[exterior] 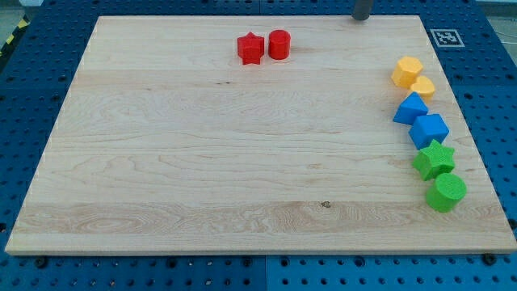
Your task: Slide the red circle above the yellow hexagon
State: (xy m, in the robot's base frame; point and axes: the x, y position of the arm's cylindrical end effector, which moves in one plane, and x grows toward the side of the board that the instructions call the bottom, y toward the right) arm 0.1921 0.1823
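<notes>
Red leads from the view's left: a red star [250,48] sits just beside the red circle [279,44] near the top edge of the wooden board [202,162]. My tip [360,16] shows as a bare dark rod end at the view's top, well apart from every block; it has nothing to open or close. Down the right edge run the yellow hexagon [407,71], a second yellow block [422,87], two blue blocks [411,109] [429,129], a green star [434,158] and a green cylinder [445,192].

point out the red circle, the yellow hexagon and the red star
red circle block [279,44], camera view, on its flat top face
yellow hexagon block [407,69], camera view, on its top face
red star block [250,48], camera view, at the star's centre
</notes>
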